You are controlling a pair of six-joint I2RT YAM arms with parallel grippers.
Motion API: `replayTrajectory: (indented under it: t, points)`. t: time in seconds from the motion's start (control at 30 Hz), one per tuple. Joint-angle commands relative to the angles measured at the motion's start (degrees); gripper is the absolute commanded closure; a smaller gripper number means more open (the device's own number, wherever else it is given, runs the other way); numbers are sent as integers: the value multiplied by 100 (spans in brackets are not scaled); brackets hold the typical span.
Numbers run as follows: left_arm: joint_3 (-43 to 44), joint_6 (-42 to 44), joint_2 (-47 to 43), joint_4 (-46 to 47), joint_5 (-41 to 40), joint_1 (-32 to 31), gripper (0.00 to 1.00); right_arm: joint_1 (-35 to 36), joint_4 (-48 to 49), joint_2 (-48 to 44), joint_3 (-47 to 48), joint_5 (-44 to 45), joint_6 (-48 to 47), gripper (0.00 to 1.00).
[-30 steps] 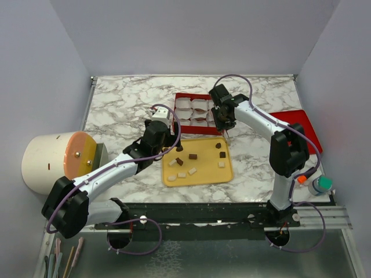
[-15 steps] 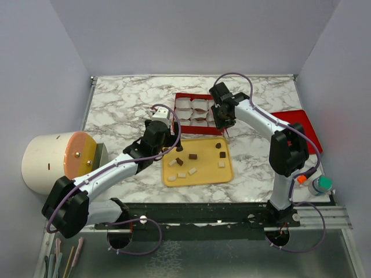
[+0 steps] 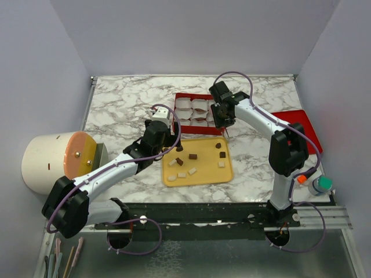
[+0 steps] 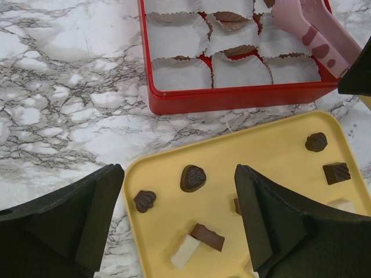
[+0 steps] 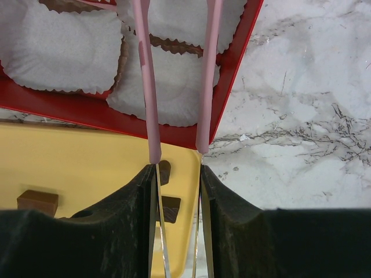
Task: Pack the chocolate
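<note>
Several brown chocolate pieces point(image 4: 193, 178) lie with white pieces point(image 4: 186, 252) on a yellow tray point(image 3: 204, 164). My left gripper point(image 4: 178, 204) hovers open over the tray's left end point(image 3: 171, 146), nothing between its fingers. Behind the tray stands a red box point(image 4: 232, 98) of white paper cups point(image 4: 174, 74); the cups point(image 4: 232, 18) are empty. My right gripper point(image 5: 177, 174) is shut on pink-tipped tweezers point(image 5: 145, 69), at the box's near right corner point(image 3: 223, 119). The tweezer arms stand apart, reaching over the cups point(image 4: 316, 32). Their tips run off the top of the right wrist view.
A red lid point(image 3: 298, 124) lies on the marble to the right of the box. A white drum with an orange face point(image 3: 55, 159) sits at the left table edge. A small green-capped bottle point(image 3: 322, 184) stands near the right arm's base.
My right gripper has stayed in place at the red box with the tweezers. The left arm and the pieces on the tray have not moved.
</note>
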Motion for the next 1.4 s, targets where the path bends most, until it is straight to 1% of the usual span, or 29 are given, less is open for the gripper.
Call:
replayTrajectory:
  t: [0.0,0.67,0.77,1.2,1.23,1.37]
  points:
    - [-28,45,41,142,84,-20,13,-30,-86,117,203,-48,-60,62]
    - [-29,28,61,135,92,-21,13,-38,-68,83,159,-30,-51,63]
    - [-30,28,56,135,99,-26,13,-38,-68,83,144,-8,-42,61]
    - [-32,10,41,113,109,-22,13,-47,-62,53,81,5,-34,60]
    - [-32,6,45,117,114,-20,13,-47,-61,53,79,5,-34,58]
    - [-29,1,45,116,119,-27,13,-56,-51,40,64,9,-25,58]
